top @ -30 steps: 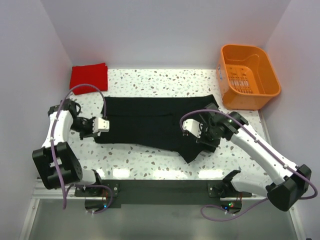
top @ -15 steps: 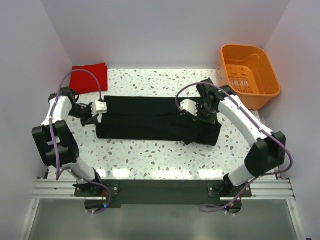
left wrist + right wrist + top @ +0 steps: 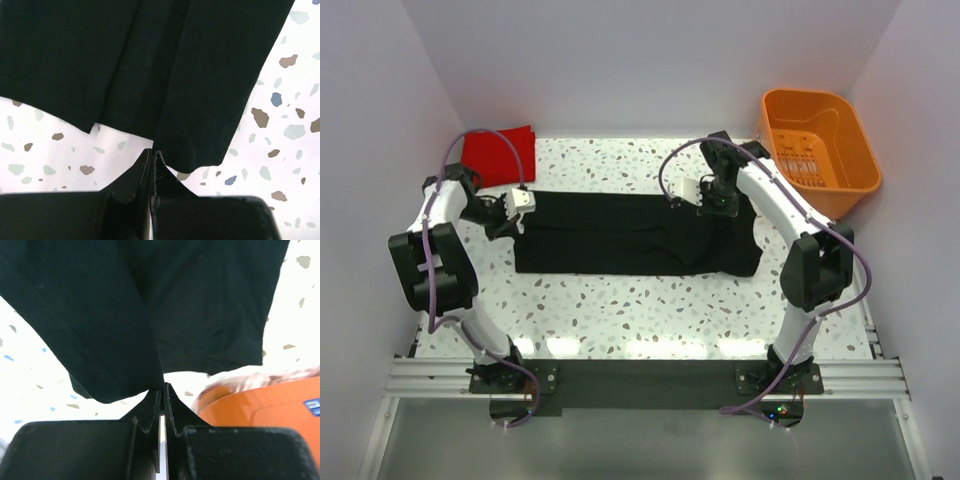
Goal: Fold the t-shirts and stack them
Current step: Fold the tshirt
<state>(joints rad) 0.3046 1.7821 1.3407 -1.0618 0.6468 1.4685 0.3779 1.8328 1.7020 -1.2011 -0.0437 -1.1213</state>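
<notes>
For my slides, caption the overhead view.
Left gripper and right gripper pinch opposite ends of the black t-shirt; folded red t-shirt and orange basket behind.

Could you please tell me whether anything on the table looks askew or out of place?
Nothing is spilled or damaged. Only the black shirt looks untidy: folded into a long band, its layered edges at the left end stop at uneven lengths, as the left wrist view shows. The red shirt lies neatly folded.

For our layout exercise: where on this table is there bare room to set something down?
Free: the wide table strip between the black t-shirt and the near edge; a narrower strip behind it, between red t-shirt and orange basket. Crowded: both shirt ends, where left gripper and right gripper pinch cloth.
</notes>
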